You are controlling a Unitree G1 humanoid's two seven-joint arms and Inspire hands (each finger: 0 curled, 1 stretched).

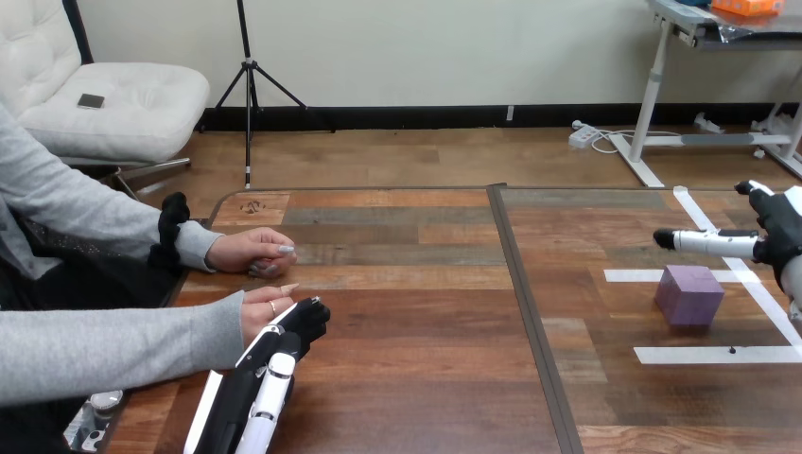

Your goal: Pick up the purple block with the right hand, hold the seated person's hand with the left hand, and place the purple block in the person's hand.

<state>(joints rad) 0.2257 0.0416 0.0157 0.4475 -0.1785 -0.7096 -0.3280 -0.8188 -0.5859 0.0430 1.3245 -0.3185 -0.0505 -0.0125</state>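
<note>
The block sits on the table, well over to the right and flat on one face. It lies inside a bay of white tape. One strip runs in front of it, a shorter one lies behind it, and a long slanting strip passes on its right. Nothing touches it.

The right hand comes in from the right edge and is above the block in the view, apart from it. It is spread: one finger points straight to the left, and the thumb stands up well away from it (the edge cuts off the rest of the hand). It holds nothing.

At the left, the left hand reaches up from the bottom edge on its arm. It meets the person's near hand, which is held above the table and points right. The two touch, with the robot's hand against the near hand's front and lower side. Whether it grips the near hand or only lies against it, I cannot tell.

The person's far hand rests loosely closed on the table just behind, clear of the left hand.

A dark seam runs from front to back across the table. Both of the person's hands lie to its left and the block to its right, well apart.
</note>
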